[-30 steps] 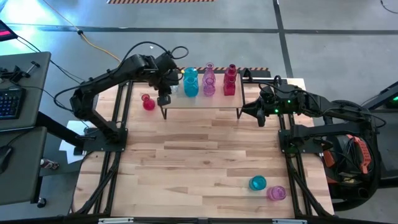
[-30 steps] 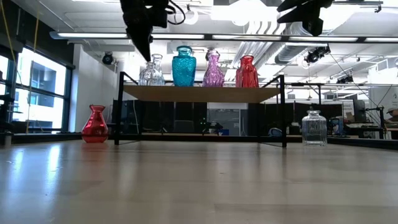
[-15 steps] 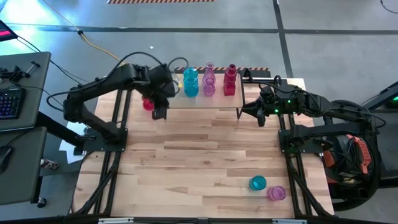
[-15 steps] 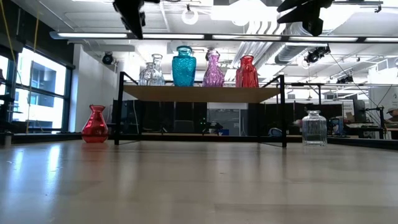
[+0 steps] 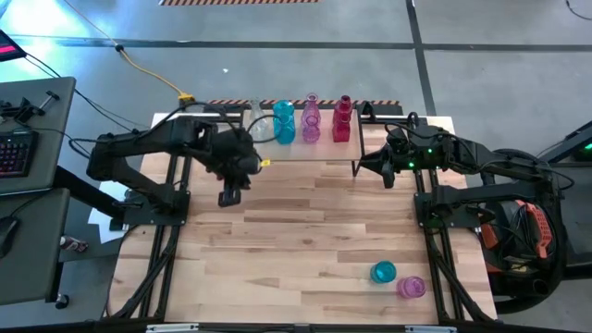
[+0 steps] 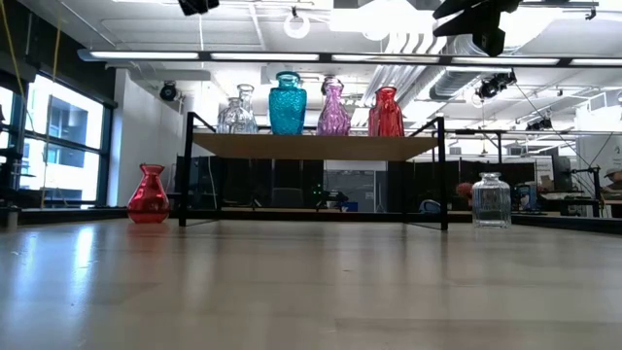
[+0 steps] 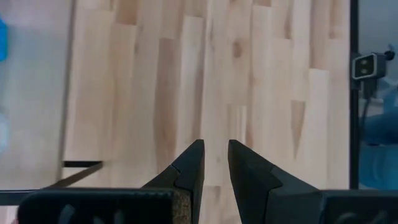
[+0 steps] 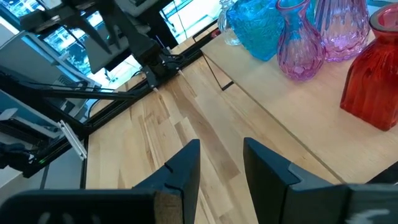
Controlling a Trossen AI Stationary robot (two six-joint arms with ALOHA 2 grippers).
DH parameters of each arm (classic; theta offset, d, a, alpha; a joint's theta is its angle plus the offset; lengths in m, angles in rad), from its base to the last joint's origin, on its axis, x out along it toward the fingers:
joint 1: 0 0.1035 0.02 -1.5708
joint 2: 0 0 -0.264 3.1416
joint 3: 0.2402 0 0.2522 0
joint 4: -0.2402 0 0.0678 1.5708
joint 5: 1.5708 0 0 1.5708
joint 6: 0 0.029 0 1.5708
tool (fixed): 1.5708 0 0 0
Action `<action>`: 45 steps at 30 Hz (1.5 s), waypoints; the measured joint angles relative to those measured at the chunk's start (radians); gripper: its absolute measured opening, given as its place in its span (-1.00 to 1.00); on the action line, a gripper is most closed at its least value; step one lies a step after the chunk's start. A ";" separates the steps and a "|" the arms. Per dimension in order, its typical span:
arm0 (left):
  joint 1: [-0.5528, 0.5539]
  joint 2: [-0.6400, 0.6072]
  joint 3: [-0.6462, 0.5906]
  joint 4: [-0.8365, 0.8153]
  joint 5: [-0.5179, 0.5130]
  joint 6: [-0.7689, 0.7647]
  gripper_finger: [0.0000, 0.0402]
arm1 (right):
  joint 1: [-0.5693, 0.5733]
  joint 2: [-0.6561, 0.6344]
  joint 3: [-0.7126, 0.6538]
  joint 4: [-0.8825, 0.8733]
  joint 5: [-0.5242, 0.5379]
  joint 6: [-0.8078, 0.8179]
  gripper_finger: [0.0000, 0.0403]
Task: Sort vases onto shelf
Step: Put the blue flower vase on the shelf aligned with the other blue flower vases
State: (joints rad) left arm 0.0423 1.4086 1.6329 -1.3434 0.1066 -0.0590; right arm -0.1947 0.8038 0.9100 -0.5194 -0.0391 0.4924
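The shelf (image 5: 296, 154) stands at the table's far side and bears a row of vases: clear (image 5: 257, 120), teal (image 5: 284, 122), pink-purple (image 5: 311, 120) and red (image 5: 342, 120). In the low view they stand upright on its top (image 6: 311, 146). A red vase (image 6: 149, 194) stands on the table left of the shelf, and a clear jar (image 6: 491, 199) stands to its right. My left gripper (image 5: 228, 197) hangs open and empty above bare table, near the shelf's left end. My right gripper (image 5: 367, 166) waits open at the shelf's right end.
A round teal vase (image 5: 383, 272) and a pink one (image 5: 412, 288) sit together near the table's near right corner. The middle of the wooden table (image 5: 296, 231) is bare. The left arm covers the red floor vase in the high view.
My left gripper has drawn back from the shelf's left end toward the table's near edge. In the low view it has risen out of the picture's top. The clear vases stay standing on the shelf.
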 joint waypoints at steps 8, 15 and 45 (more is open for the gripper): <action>-0.082 0.000 0.000 -0.013 -0.001 -0.092 -0.68 | -0.002 0.000 0.000 0.000 0.072 -0.468 -0.49; -0.156 -0.001 0.000 -0.066 -0.025 -0.150 -0.68 | -0.002 0.005 0.000 0.029 0.072 -0.451 -0.49; -0.330 -0.001 0.000 -0.174 -0.093 -0.174 -0.68 | 0.520 0.212 0.000 -0.142 -0.029 1.191 -0.49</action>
State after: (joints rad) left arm -0.2878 1.4076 1.6329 -1.5170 0.0135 -0.2329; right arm 0.3254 1.0158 0.9104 -0.6615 -0.0680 1.6835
